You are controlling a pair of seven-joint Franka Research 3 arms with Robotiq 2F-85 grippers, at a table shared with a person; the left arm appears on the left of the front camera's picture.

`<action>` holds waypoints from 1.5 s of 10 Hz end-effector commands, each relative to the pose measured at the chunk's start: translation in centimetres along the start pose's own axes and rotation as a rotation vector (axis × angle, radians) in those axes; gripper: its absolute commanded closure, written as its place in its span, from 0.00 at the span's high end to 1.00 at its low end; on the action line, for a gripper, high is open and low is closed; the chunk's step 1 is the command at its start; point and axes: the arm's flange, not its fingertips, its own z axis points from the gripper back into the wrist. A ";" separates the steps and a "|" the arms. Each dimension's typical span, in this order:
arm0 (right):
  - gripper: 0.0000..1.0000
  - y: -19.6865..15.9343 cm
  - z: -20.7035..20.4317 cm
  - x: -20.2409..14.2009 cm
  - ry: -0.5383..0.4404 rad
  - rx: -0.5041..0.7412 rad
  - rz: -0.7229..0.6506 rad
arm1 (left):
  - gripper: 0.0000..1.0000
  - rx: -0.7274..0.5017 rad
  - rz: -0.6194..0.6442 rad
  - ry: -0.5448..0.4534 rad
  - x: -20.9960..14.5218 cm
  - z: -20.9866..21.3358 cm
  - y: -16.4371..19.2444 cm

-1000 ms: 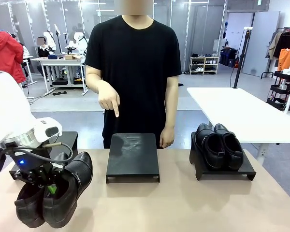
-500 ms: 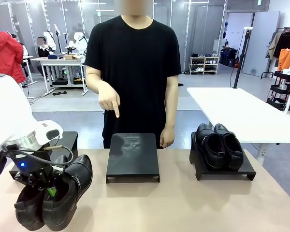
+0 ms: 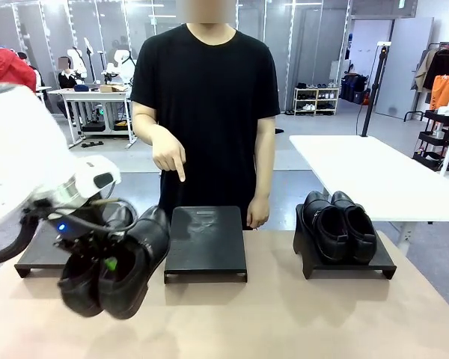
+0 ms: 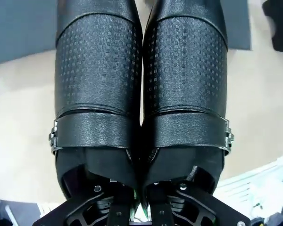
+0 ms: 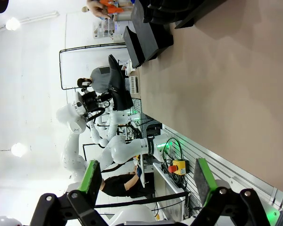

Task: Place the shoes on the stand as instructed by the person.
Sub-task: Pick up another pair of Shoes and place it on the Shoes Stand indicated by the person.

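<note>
Left gripper (image 3: 107, 263): its jaws are clamped on the inner walls of the buckled pair of glossy black leather strap shoes (image 3: 120, 265). It holds them in the air, heels hanging down, above the tan surface (image 3: 299, 314) in front of the left flat black stand (image 3: 37, 254).

Left wrist view: the buckled pair (image 4: 141, 89) hangs side by side, sides touching, and a small metal buckle shows at each outer edge. The green pads are partly hidden between the shoes.

Right gripper (image 5: 146, 181): its jaws stand wide with nothing between them, clear of the work.

Person's instruction: the person in a plain black T-shirt points with one hand (image 3: 169, 155), index finger down, at the bare middle flat black stand (image 3: 206, 241).

Other pair: the plain glossy black leather shoes (image 3: 339, 224) already sit on the right flat black stand (image 3: 348, 262).

Step in hand (judgement): carry the held pair across to the middle stand.

Risks (judgement):
- The grip takes in two shoes at once on smooth leather, so one may slide out.
- The low-hanging heels may catch the front edge of the middle stand and push it.
- Released while tilted, the pair could tip off the stand.
</note>
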 end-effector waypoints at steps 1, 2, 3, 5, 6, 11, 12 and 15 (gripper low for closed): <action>1.00 0.2 0.0 -0.5 0.007 -0.004 -0.002 | 0.08 0.034 -0.028 -0.046 4.5 0.5 -2.2; 1.00 0.2 0.0 -0.5 0.007 -0.004 -0.002 | 0.08 0.051 -0.043 -0.047 6.4 0.6 -3.4; 1.00 0.2 0.0 -0.5 0.007 -0.004 -0.002 | 0.08 0.091 -0.040 -0.053 8.5 0.4 -5.0; 1.00 0.2 0.0 -0.5 0.007 -0.004 -0.002 | 0.08 0.082 -0.034 -0.037 11.6 0.2 -8.3; 1.00 0.2 0.0 -0.5 0.007 -0.004 -0.002 | 0.08 0.086 -0.015 -0.027 12.7 -0.2 -9.5; 1.00 0.2 0.0 -0.5 0.007 -0.004 -0.002 | 0.08 0.161 0.073 -0.034 16.8 -3.6 -14.1; 1.00 0.2 0.0 -0.5 0.007 -0.004 -0.002 | 0.08 0.160 0.093 -0.042 17.5 -4.9 -14.8; 1.00 0.2 0.0 -0.5 0.007 -0.004 -0.002 | 0.08 0.150 0.120 -0.102 19.1 -7.5 -15.7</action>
